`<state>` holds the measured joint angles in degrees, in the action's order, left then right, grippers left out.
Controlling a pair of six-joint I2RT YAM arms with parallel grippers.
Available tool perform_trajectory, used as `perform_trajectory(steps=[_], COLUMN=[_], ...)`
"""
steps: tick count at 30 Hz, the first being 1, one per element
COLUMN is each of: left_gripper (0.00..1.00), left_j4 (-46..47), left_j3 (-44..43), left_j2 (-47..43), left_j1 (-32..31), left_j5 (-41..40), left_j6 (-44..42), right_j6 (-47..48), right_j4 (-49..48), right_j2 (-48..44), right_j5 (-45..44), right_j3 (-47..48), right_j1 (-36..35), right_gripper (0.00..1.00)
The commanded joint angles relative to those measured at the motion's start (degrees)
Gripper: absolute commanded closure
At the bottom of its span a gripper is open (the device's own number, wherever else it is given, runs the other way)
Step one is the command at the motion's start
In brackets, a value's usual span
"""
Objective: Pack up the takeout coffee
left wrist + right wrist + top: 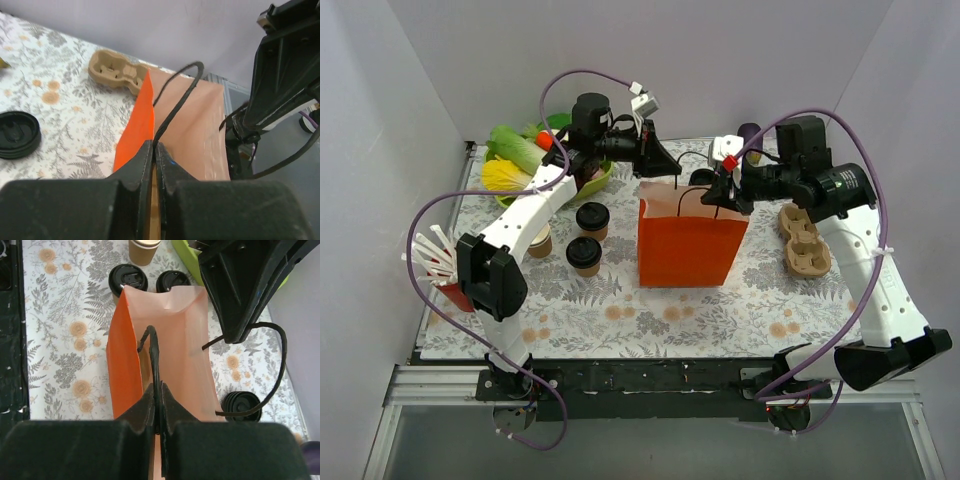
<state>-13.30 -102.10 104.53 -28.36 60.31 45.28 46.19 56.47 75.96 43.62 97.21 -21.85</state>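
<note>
An orange paper bag (688, 245) stands open at mid-table. My left gripper (667, 172) is shut on the black cord handle at the bag's far-left rim (154, 146). My right gripper (724, 196) is shut on the other black handle (159, 390), over the bag's right rim. Two takeout coffee cups with black lids (592, 217) (584, 254) stand left of the bag and also show in the right wrist view (128, 277) (172, 281). A third cup (540, 241) is partly hidden by my left arm. A stack of black lids (701, 178) stands behind the bag.
A brown pulp cup carrier (804, 240) lies right of the bag. A green bowl (588, 182) with green and yellow items sits at the back left. White straws in a red holder (432, 258) stand at the left edge.
</note>
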Motion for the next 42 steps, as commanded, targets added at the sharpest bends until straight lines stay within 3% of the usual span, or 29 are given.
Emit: perform_trajectory(steps=[1,8,21,22,23,25,26,29,34,39,42], left_gripper=[1.00,1.00,1.00,0.96,0.65,0.45,0.29,0.20,0.11,0.11,0.09], left_j4=[1.53,-0.06,-1.11,-1.29,-1.72,-2.69,-3.65,-4.36,-4.45,-4.28,-6.56], left_j3=[-7.74,-17.50,-15.59,-14.88,-14.36,-13.82,-13.82,-14.09,-14.00,-13.12,-13.29], left_j2=[-0.30,1.55,2.17,2.08,1.99,1.73,1.21,-0.46,-2.84,-6.61,-8.37], left_j1=[-0.12,-0.12,-0.12,-0.12,-0.12,-0.12,-0.03,0.15,0.85,1.29,1.46], left_j5=[-0.37,-1.78,-3.01,-3.62,-5.19,-6.08,-7.39,-9.15,-12.93,-18.20,-23.55], left_j6=[0.16,0.43,-0.54,-0.63,-0.72,-1.68,-2.20,-3.17,-3.53,-4.05,-6.16], right_j6=[-2.69,-2.51,-2.95,-2.95,-2.52,-0.93,-1.28,-7.06,-14.72,-8.85,-8.31], right_j4=[-5.75,-4.17,-7.16,-7.33,-6.99,-5.85,-5.06,-8.02,-18.13,-25.35,-25.27], right_j2=[0.50,3.66,0.15,-0.37,-0.64,-1.25,-1.34,-0.91,-0.81,-1.62,2.24], right_j5=[-0.89,-2.39,-3.27,-3.71,-4.06,-4.24,-4.24,-3.27,-8.79,-13.82,-11.99], right_j3=[5.26,16.16,8.45,6.43,5.20,3.78,4.39,10.69,11.44,-2.70,-3.87], right_j1=[-0.39,-0.39,-0.39,-0.39,-0.39,-0.48,-0.48,-0.48,-0.48,-0.04,1.36], right_gripper=[0.99,0.99,0.99,0.97,0.77,0.48,0.34,0.17,0.15,0.19,0.22])
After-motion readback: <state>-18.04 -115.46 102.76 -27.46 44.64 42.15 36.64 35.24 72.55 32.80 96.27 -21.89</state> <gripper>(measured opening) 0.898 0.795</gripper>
